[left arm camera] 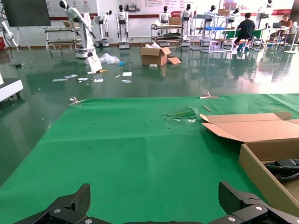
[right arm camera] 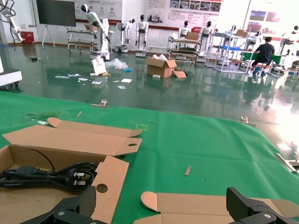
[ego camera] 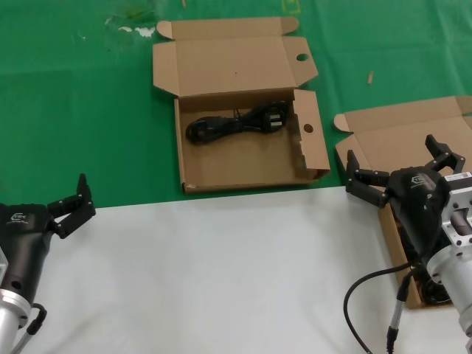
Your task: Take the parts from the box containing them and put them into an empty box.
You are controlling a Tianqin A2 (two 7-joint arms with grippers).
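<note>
The box with round holes (ego camera: 193, 158) lies open at the table's far middle, and one black power cord (ego camera: 236, 124) is coiled along its far wall. That cord (right arm camera: 60, 176) and the holed side flap (right arm camera: 111, 173) also show in the right wrist view. The plain-lidded box (ego camera: 402, 136) sits at the right with its eared lid (right arm camera: 210, 207) folded back. My right gripper (ego camera: 394, 156) hangs open over it, holding nothing. The arm hides most of the inside, where only a dark bit of cord (ego camera: 435, 293) shows. My left gripper (ego camera: 72, 203) waits open at the near left.
Green cloth (ego camera: 88, 110) covers the far half of the table and a white sheet (ego camera: 221, 273) the near half. A small scrap (ego camera: 370, 77) and white marks (ego camera: 136, 31) lie on the green. My right arm's cable (ego camera: 361, 284) loops over the white sheet.
</note>
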